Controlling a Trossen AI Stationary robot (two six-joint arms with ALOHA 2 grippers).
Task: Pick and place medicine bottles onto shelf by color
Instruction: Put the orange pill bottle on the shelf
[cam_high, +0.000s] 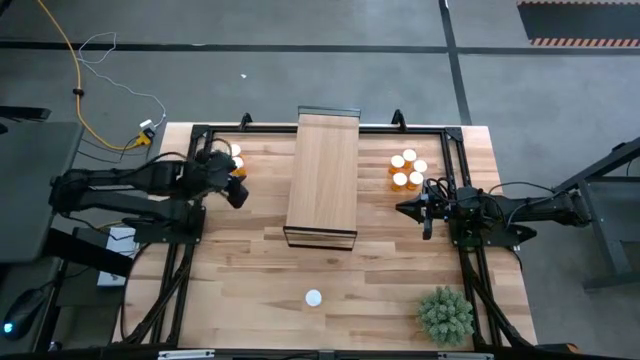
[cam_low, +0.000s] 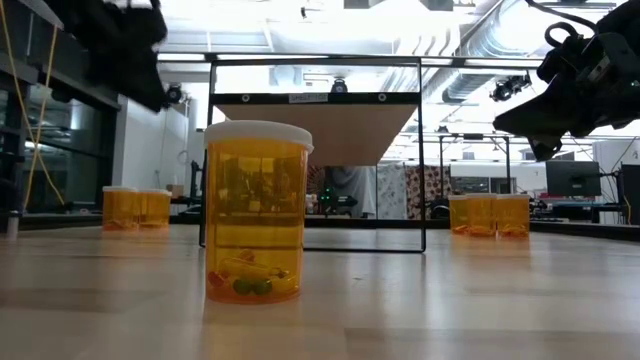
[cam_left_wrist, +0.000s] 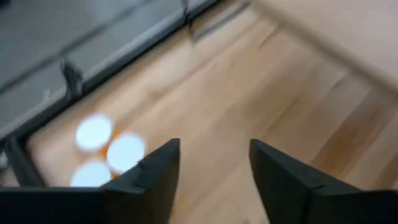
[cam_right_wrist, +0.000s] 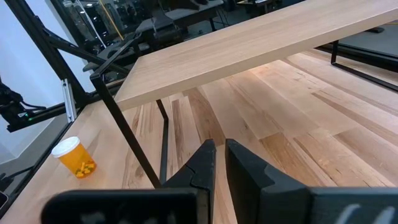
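My left gripper (cam_high: 238, 194) hangs raised with fingers (cam_left_wrist: 158, 177) spread apart, empty. My right gripper (cam_high: 404, 209) waits opposite, fingers nearly together, empty.

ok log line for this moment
left end effector: open, empty, above white-capped orange bottles | right end effector: shut, empty | light-wood shelf: bare

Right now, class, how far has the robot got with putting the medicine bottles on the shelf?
Nothing looks done: the shelf top is bare. In hand: nothing, the left gripper is open and empty near the left bottle cluster; the right gripper is shut and empty beside the right bottle cluster. Left: both clusters and the lone bottle at the table's front.
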